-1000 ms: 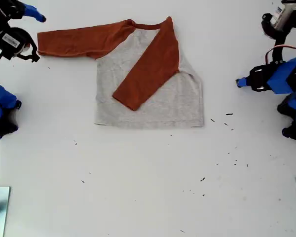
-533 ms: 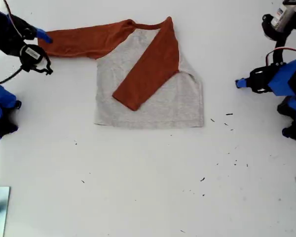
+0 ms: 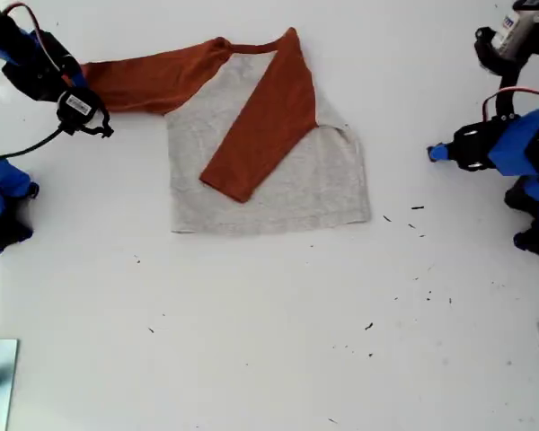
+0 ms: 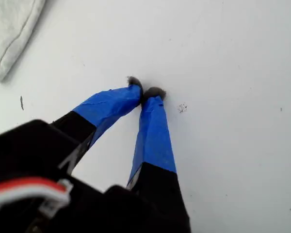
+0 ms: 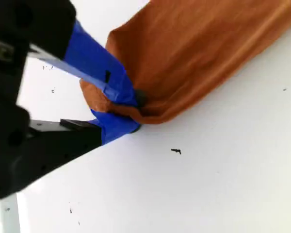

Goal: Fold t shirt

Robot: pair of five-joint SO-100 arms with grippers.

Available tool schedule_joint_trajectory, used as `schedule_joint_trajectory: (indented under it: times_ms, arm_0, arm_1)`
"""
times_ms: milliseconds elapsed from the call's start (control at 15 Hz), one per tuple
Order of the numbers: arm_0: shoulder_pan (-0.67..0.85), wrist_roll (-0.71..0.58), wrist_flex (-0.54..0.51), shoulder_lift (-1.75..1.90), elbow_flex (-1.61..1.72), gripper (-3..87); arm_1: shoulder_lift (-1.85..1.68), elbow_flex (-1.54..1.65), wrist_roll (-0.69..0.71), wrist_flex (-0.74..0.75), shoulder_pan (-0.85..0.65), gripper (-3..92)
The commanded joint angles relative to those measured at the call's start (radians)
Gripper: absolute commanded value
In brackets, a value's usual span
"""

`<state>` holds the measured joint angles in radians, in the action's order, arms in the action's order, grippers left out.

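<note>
First gripper (image 4: 146, 91) seen from above and behind: two blue-taped fingers (image 4: 153, 138) converging to dark tips that meet, with nothing between them, over a plain white table (image 4: 233, 73). Black gripper body filling the near foreground, with a red and white cable (image 4: 24, 190) across it. Hemmed corner of light grey cloth, the t shirt (image 4: 9, 29), lying flat at one edge of the picture, well apart from the tips. Small dark specks scattered on the table, one just beside the tips.
</note>
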<state>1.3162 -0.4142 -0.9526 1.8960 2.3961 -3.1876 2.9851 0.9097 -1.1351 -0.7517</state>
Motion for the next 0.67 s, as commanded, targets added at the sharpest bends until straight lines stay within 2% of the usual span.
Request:
schedule_joint_trajectory:
  times_ms: [0, 133, 267, 400, 533, 600]
  arm_0:
    - [-0.017, 0.011, -0.124, 0.179, -0.061, -0.4]
    - [-0.031, 0.012, -0.299, 0.318, -0.233, -0.4]
    - [-0.104, 0.034, -0.399, 0.36, -0.431, -0.4]
    - [-0.284, 0.114, -0.373, 0.337, -0.508, -0.4]
    - [-0.588, 0.201, -0.282, 0.156, -0.692, -0.4]
    - [-0.73, 0.204, -0.247, -0.018, -0.876, -0.4]
  arm_1:
    - [-0.011, -0.009, 0.015, -0.005, 0.017, 3.5]
    - [-0.011, -0.009, 0.014, -0.005, 0.017, 3.5]
    - [-0.011, -0.008, 0.012, -0.005, 0.015, 3.5]
    - [-0.011, -0.008, 0.011, -0.005, 0.014, 3.5]
    - [-0.011, -0.008, 0.008, -0.005, 0.009, 3.5]
    - [-0.009, -0.006, 0.006, -0.005, 0.009, 3.5]
